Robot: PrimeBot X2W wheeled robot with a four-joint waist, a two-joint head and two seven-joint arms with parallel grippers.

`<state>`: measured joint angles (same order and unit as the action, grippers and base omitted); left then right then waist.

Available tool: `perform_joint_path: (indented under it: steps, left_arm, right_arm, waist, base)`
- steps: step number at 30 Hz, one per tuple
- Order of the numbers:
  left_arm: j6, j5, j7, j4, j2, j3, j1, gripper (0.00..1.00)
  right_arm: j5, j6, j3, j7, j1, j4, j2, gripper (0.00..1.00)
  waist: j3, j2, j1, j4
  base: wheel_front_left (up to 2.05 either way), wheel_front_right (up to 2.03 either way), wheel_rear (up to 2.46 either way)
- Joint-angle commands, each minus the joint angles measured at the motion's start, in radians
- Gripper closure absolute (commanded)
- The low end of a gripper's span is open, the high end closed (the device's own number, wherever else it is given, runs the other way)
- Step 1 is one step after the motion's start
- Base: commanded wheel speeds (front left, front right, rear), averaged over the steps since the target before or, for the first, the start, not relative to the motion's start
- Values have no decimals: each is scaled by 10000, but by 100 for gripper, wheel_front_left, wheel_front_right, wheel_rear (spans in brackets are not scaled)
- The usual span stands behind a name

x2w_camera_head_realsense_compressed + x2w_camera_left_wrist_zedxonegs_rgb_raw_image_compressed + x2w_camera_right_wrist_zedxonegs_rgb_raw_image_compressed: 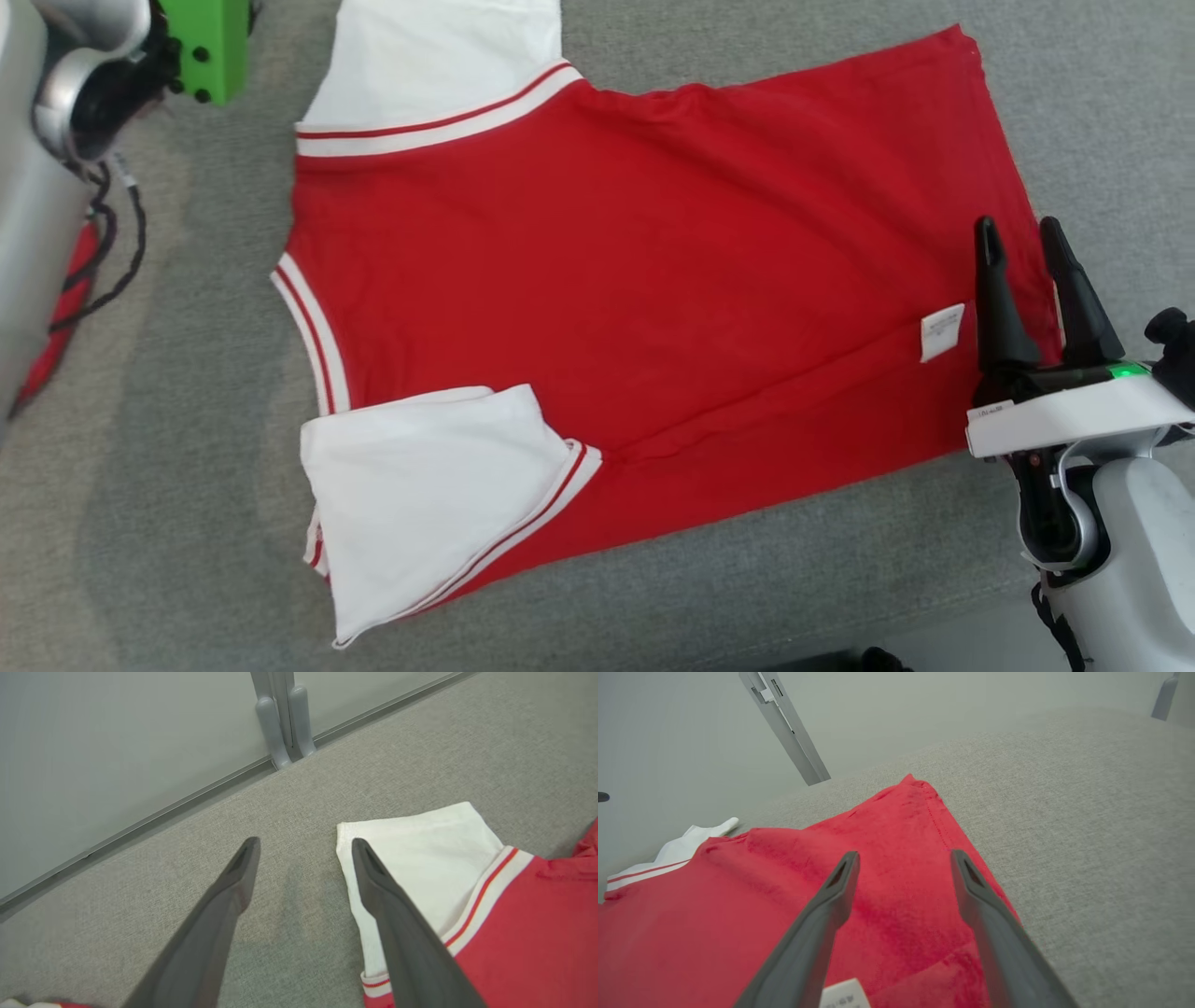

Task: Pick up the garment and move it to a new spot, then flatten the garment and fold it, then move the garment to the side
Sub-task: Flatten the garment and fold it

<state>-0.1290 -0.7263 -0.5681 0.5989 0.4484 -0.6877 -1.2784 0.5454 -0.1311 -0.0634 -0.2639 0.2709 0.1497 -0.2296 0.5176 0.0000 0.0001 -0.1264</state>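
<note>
On the woven grey cloth surface [187,448], a soft red garment [653,280] lies flat.

Looks like a robot test lab: a grey fabric-covered worktop [187,420], plain pale partition panels [117,742] and a grey metal post [280,718] at its edge.

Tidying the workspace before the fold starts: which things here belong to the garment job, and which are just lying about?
Job:
shirt, spread on the mat
left pincer, open
right pincer, open, over the shirt's edge

Lying about:
cable
post beyond the mat
</note>
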Motion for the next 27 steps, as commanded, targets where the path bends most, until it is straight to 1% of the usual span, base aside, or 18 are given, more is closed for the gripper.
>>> perform_joint_path:
  steps: [1,7,19,20,21,22,23,27]
  left_arm:
    - [-13,-94,-46,278,197,-42,-275,0]
    - [-14,-414,78,889,493,-492,-609,0]
    - [-17,-741,387,1337,782,-1756,-1036,0]
    - [-17,-806,444,1304,803,-1885,-1057,19]
    - [-17,-888,459,1283,815,-1981,-1056,55]
    - [-17,-981,500,1267,842,-2097,-1050,66]
    - [-17,-1062,499,1237,862,-2197,-1045,100]
    - [-16,-1455,543,1002,1001,-2682,-1034,100]
  right_arm:
    - [54,6,-19,-6,124,-52,72,0]
    - [107,6,96,-6,67,-204,239,0]
    - [105,6,56,-6,174,-340,433,0]
    - [105,6,63,-6,181,-324,433,0]
    - [103,6,69,-6,177,-304,433,0]
    - [98,6,87,-6,176,-278,431,0]
    - [90,5,105,-6,175,-258,425,0]
    - [12,6,173,-6,208,-217,343,0]
  waist:
    - [788,0,-1,-931]
    - [1153,0,-1,-1320]
    - [1423,0,-1,-1455]
    - [1420,0,-1,-1458]
    - [1412,0,-1,-1459]
    - [1397,0,-1,-1458]
    - [1380,0,-1,-1456]
    - [1209,0,-1,-1395]
  base:
    - [0,0,0]
    - [0,0,0]
    - [0,0,0]
    - [0,0,0]
    - [0,0,0]
    - [0,0,0]
    - [0,0,0]
    - [0,0,0]
